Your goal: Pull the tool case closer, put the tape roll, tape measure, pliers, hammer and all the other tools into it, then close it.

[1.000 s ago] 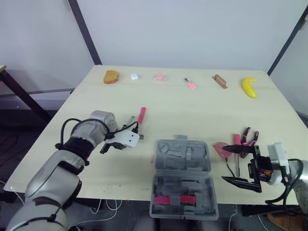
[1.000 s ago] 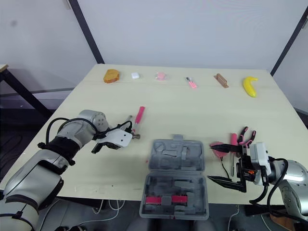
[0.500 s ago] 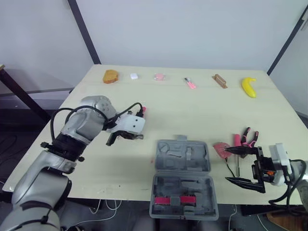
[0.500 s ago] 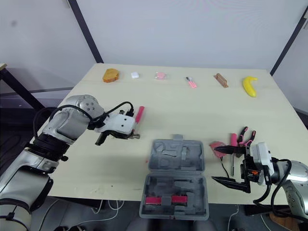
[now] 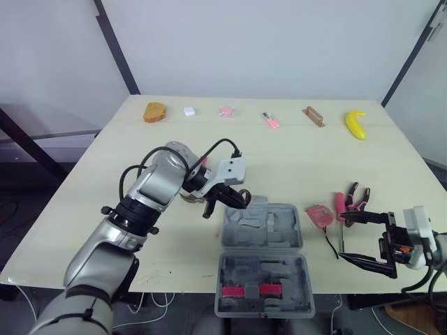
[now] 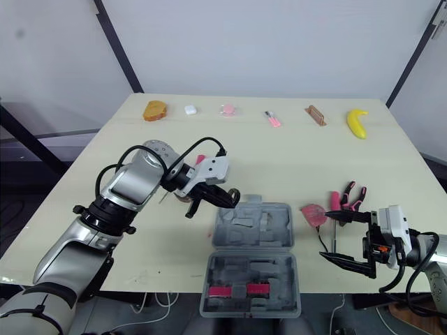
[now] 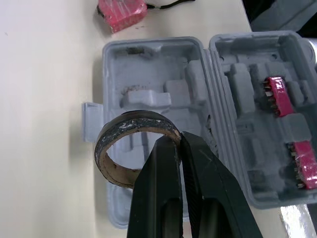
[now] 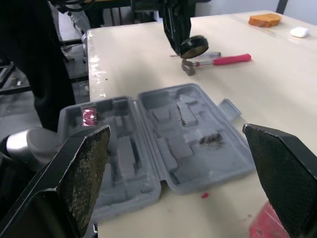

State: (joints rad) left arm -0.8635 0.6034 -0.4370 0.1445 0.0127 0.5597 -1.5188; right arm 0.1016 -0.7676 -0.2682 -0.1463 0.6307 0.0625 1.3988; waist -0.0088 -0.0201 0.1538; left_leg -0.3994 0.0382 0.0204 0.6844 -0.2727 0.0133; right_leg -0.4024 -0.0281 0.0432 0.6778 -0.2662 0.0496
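Tape roll (image 7: pixel 133 120), a flat ring with a dark scuffed outer band and a brown card core, is pinched by its rim between the two black fingers of the left hand (image 7: pixel 180 140), which is clamped tight on it. Roll hangs over the far half of the tool case (image 5: pixel 260 225), near the small tab on that half's edge; contact with the case cannot be judged. Case is grey moulded plastic, lying open flat on the pale bench (image 5: pixel 293 157), recesses bare apart from two pink bit strips (image 5: pixel 253 289) in the near half. Right hand (image 5: pixel 362 239) sits at the near right edge, fingers spread wide, gripping nothing. Beside it lie a red tape measure (image 5: pixel 320 214) and pink-handled pliers (image 5: pixel 355 197). Hammer (image 8: pixel 220 60), pink-handled, lies behind the left arm, largely hidden in the head views.
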